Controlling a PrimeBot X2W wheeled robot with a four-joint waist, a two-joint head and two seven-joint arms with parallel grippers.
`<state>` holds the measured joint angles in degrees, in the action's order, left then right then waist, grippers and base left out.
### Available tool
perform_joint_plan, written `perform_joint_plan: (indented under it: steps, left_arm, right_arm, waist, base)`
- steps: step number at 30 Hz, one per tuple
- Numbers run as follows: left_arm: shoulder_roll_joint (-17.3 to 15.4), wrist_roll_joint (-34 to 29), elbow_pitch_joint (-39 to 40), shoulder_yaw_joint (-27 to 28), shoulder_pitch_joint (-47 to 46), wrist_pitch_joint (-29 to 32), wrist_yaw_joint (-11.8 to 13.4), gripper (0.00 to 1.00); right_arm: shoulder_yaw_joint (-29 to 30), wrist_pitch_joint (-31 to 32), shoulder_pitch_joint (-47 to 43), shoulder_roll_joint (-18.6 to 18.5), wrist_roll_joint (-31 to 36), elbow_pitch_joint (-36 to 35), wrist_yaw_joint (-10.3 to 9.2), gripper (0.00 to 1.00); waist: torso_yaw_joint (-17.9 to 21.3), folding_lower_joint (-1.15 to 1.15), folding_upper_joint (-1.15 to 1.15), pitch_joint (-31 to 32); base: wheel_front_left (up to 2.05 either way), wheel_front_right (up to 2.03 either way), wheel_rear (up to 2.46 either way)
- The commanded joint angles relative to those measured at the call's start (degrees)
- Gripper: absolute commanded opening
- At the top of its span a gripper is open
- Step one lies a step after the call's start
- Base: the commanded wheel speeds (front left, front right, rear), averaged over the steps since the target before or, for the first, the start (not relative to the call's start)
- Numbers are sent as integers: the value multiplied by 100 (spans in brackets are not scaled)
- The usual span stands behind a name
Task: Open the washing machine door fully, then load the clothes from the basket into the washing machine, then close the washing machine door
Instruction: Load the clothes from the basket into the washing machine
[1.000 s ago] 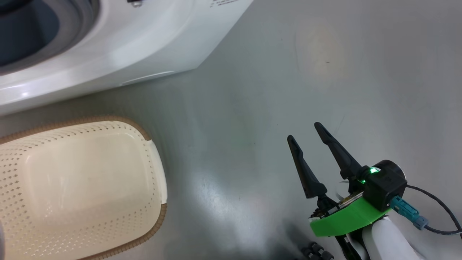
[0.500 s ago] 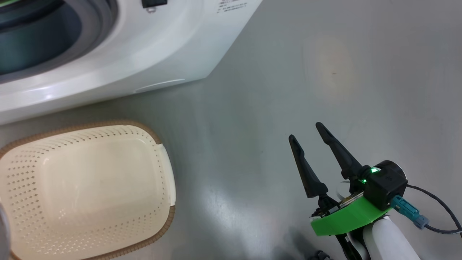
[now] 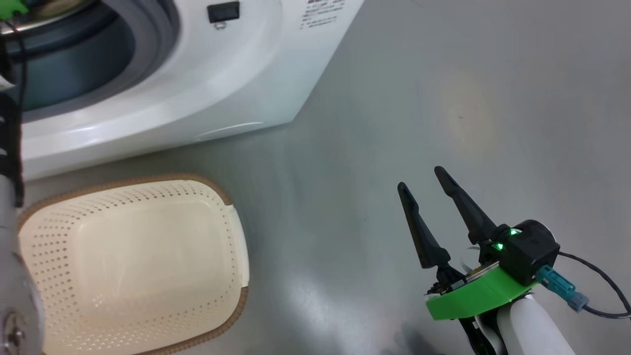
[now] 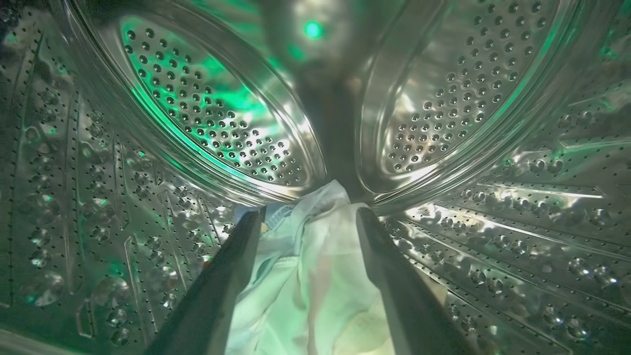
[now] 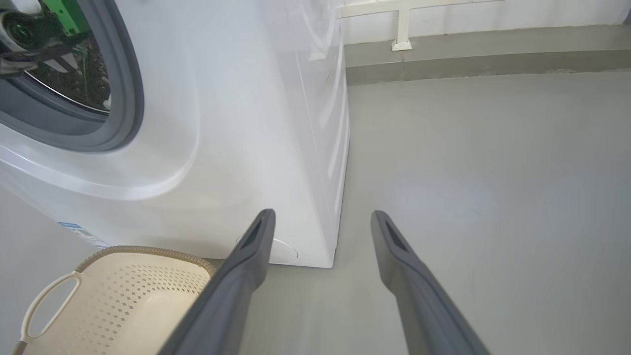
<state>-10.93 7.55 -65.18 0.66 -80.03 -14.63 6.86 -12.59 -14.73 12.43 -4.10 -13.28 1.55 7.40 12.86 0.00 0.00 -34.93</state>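
Forearm (image 3: pixel 12 276) newly in view, left tool (image 4: pixel 309 213) open around clothes (image 4: pixel 305 276) in drum (image 4: pixel 207 123)

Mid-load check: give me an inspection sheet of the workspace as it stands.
Surface: grey floor, glossy.
Job's things: clothes lie in the washing machine drum; basket empty.
Clutter: nothing seen.
Grippers: left gripper inside the drum, open, clothes between its fingers; right gripper open over the floor, holding nothing.
Cables: teal-plugged cable at the right wrist.
Surroundings: kerb and white post behind.
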Motion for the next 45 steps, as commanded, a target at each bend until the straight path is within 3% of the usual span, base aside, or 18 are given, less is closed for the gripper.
perform_joint_plan:
  steps: [1, 24, 45]
  left_arm:
    - [-167, 60, 197, 40, 157, -36, 47, 100]
    - [392, 214, 1259, 162, 1529, -37, -47, 100]
    - [773, 218, 2584, 18, 3687, -37, -397, 100]
  right_arm:
    - [-97, -27, -59, 6, -24, -104, 9, 100]
    - [157, -27, -167, -67, -31, -124, 9, 100]
    - [542, -27, -597, -167, -41, -123, 9, 100]
  waist:
    - [-62, 0, 0, 77]
    - [-593, 0, 0, 714]
    - [-902, 0, 0, 1754]
  base:
    - [0, 0, 0]
    - [0, 0, 0]
    - [0, 0, 0]
